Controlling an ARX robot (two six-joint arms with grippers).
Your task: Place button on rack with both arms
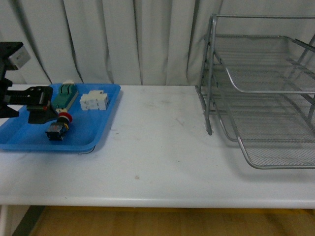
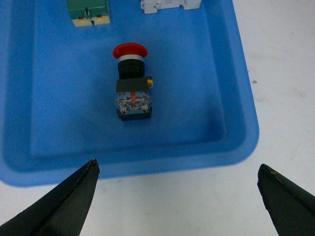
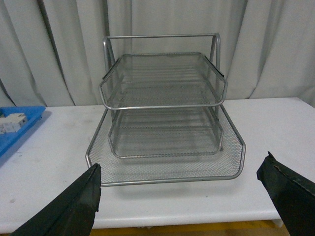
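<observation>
button [image 2: 132,83] in blue tray [image 2: 49,98], ahead of left gripper [image 2: 177,165], jaws spread

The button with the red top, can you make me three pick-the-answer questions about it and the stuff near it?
1. Where is the button? A in a cup. B in the blue tray. C on a chair.
2. How many trays has the rack? A one. B two. C six.
3. How are the fingers of the left gripper? A open, holding nothing. B shut on the button. C shut on a pen.
Answers: 1 B, it lies on the tray's floor. 2 B, the right wrist view shows two mesh trays stacked. 3 A, they stand wide apart, the button clear of them.
</observation>
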